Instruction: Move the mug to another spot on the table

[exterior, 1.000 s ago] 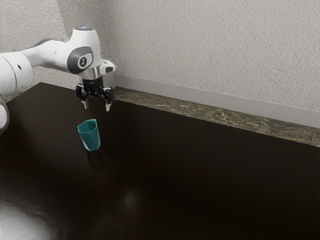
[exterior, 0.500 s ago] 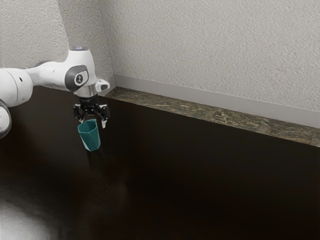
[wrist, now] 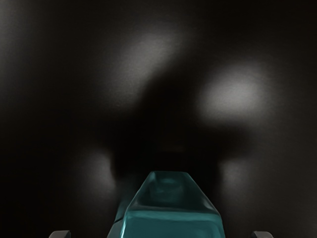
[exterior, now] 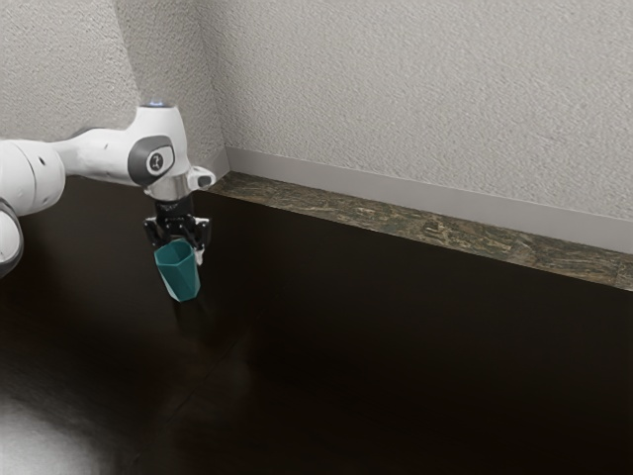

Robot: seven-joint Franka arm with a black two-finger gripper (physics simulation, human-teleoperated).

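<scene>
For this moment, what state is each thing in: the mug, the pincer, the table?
mug: upright, standing on the table, open end up.
pincer: open, fingers lowered on either side of the mug's rim, not clamped on it.
table: dark and glossy, bearing the mug.

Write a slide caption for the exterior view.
Franka gripper, jaws open, straddling the rim of the teal mug on a dark table.

mug [wrist: 171, 213]: blurred, cut off at wrist view's lower edge
fingertips [wrist: 60, 234]: barely showing, cut off likewise
arm [exterior: 89, 153]: cut off, exterior view's left edge
</scene>
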